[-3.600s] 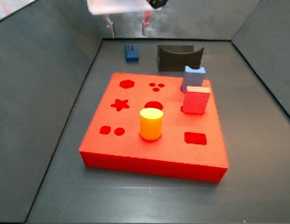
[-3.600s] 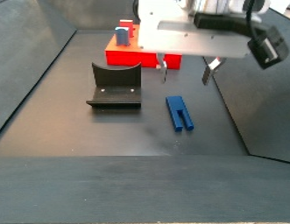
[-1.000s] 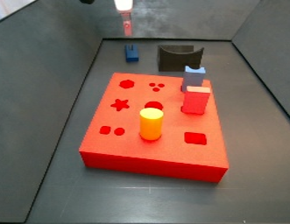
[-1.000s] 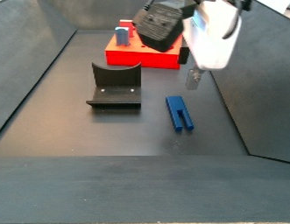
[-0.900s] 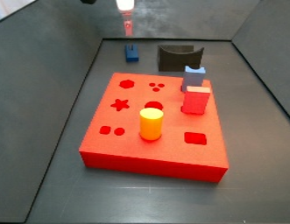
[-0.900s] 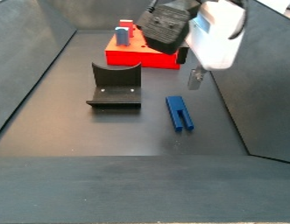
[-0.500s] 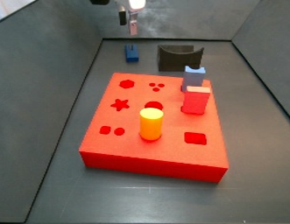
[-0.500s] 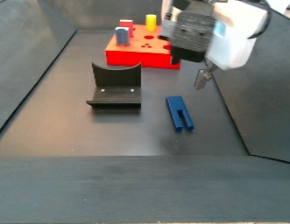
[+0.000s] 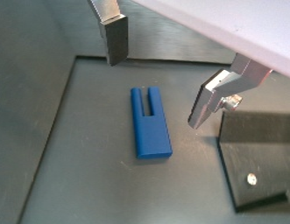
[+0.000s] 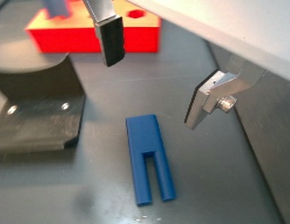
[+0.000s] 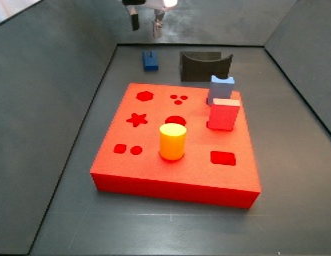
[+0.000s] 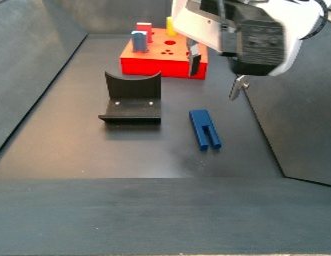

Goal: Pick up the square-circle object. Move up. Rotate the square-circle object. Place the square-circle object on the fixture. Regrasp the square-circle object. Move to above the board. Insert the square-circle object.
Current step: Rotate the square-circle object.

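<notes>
The square-circle object (image 9: 150,122) is a dark-blue flat piece with two peg legs, lying on the dark floor (image 10: 151,157). Both side views show it (image 11: 152,61) (image 12: 205,129) beside the fixture (image 12: 132,98), apart from it. My gripper (image 9: 157,92) hangs open above the piece, one finger (image 10: 112,44) on each side of it, with nothing between them. In a side view the gripper (image 11: 145,22) is high at the back of the bin. The red board (image 11: 181,150) with shaped holes lies in front of the piece.
A yellow cylinder (image 11: 173,141), a red block and a light-blue block stand in the board. The dark fixture (image 11: 201,65) stands behind the board. Grey bin walls (image 11: 74,80) slope up on all sides.
The hand has turned about its vertical axis, so both fingers now show apart over the piece, and it has risen a little. The blue piece has not moved.
</notes>
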You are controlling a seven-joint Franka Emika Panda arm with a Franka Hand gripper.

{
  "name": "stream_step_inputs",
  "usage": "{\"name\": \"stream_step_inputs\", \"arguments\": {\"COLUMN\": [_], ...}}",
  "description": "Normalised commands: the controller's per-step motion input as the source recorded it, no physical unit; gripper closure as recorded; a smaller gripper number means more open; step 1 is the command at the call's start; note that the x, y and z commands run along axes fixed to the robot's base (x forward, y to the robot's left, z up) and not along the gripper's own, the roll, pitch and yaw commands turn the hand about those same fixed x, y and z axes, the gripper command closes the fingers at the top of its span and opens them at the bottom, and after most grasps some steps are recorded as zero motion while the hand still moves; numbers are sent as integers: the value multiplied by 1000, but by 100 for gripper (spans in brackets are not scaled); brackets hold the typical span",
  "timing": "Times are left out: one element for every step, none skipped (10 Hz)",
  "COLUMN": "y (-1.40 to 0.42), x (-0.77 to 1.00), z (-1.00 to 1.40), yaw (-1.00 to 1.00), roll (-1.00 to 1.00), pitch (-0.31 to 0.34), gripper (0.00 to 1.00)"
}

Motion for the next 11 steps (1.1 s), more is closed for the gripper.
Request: {"name": "stream_step_inputs", "arguments": {"y": [-2,-2,-2,-2,-2,-2,-2,-2,-2,-2,-2], "x": [23,23,23,23,23,23,23,23,23,23,23], "z": [-31,-30,-30,-30,-30,-30,-30,-30,-30,-29,-29], "yaw": [1000,1000,1000,1000,1000,1000,1000,1000,933,622,414], "roll": [-2,-2,-2,-2,-2,-3,-3,-4,-5,-5,-5], "pitch": [2,3,3,3,3,4,5,5,7,7,7], "gripper": [0,0,0,0,0,0,0,0,0,0,0]}}
